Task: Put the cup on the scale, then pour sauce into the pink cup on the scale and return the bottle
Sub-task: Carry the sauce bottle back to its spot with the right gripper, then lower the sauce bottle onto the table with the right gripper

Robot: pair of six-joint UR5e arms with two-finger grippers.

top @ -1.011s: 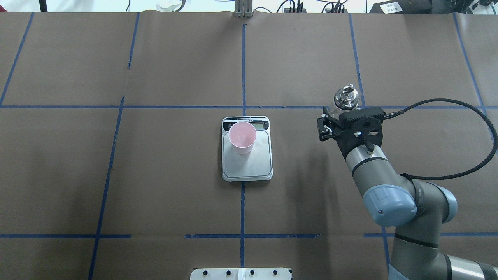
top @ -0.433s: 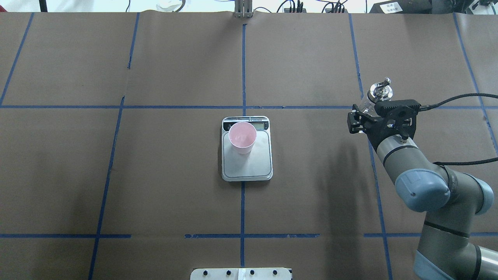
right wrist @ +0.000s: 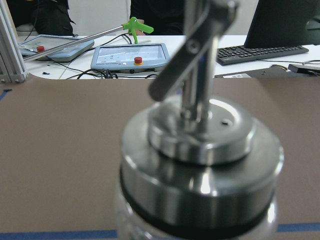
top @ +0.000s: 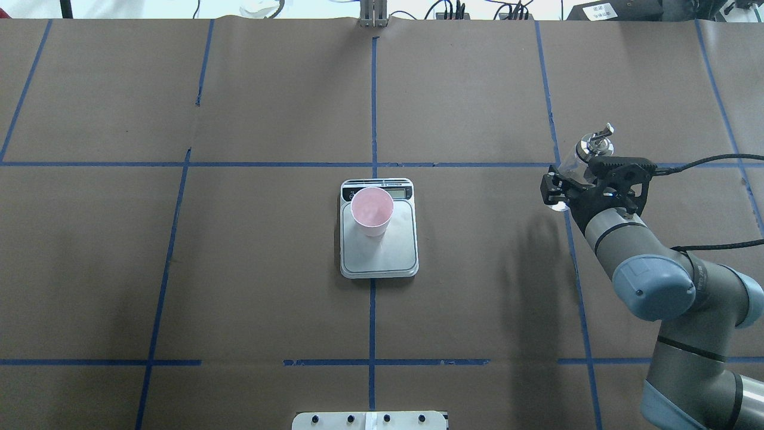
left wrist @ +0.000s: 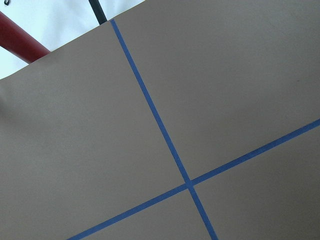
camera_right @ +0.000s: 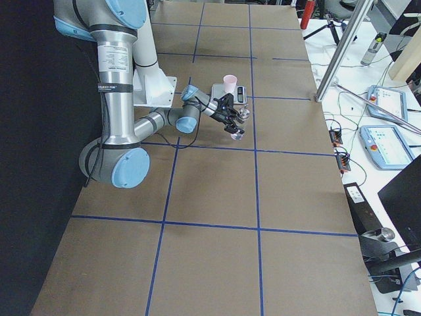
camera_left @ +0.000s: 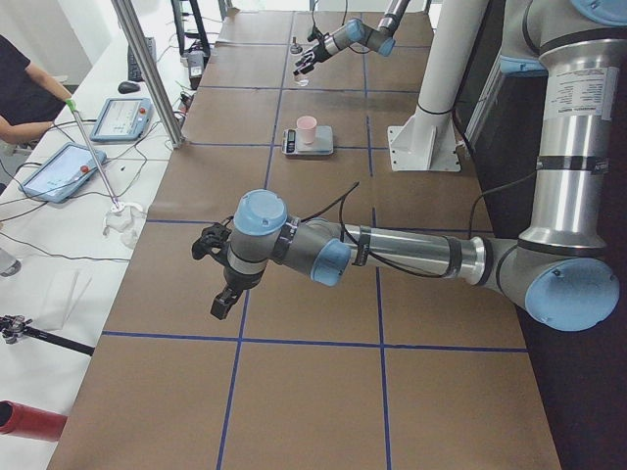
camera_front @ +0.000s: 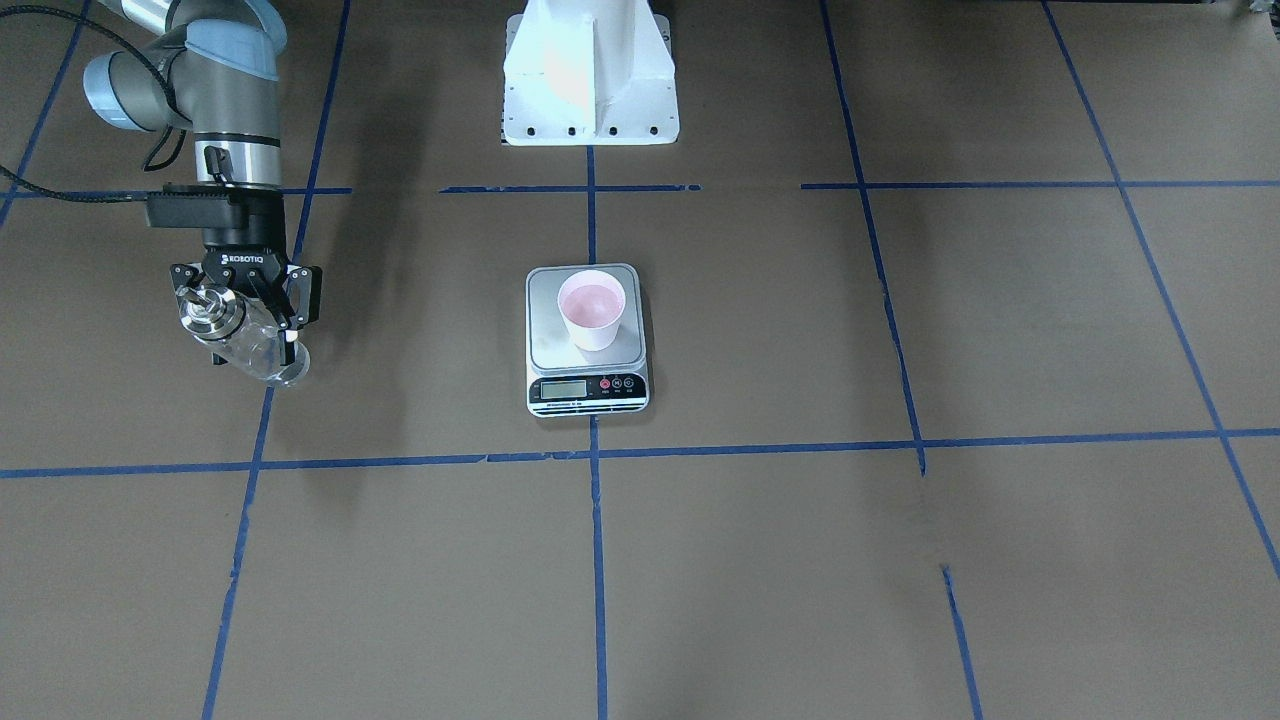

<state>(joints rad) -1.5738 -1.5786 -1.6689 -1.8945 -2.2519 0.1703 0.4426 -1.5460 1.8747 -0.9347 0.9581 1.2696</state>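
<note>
L. tool [camera_left: 221, 304] hangs over the desk [top: 268, 298] near its left end, above crossing blue tape lines [left wrist: 155, 115]. It shows only in the side view, so can't tell if it's clenched or released.

At desk centre the scale [top: 379, 254] lies flat, display strip toward the far edge. The pink cup [top: 372, 209] stands upright on the platform's far-left part, just beside the display.

Slightly further out, toward the right edge, R. tool [top: 564, 182] is clenched on the glass bottle [top: 588, 148], fingers [camera_front: 298, 305] either side of the body below the metal collar. Bottle is tilted, spout [top: 604, 132] aimed at the far-right corner, well apart from scale & cup. Its base is clear of the desk.

Past the far edge: a tablet [right wrist: 132, 52] and a keyboard [right wrist: 260, 52].
</note>
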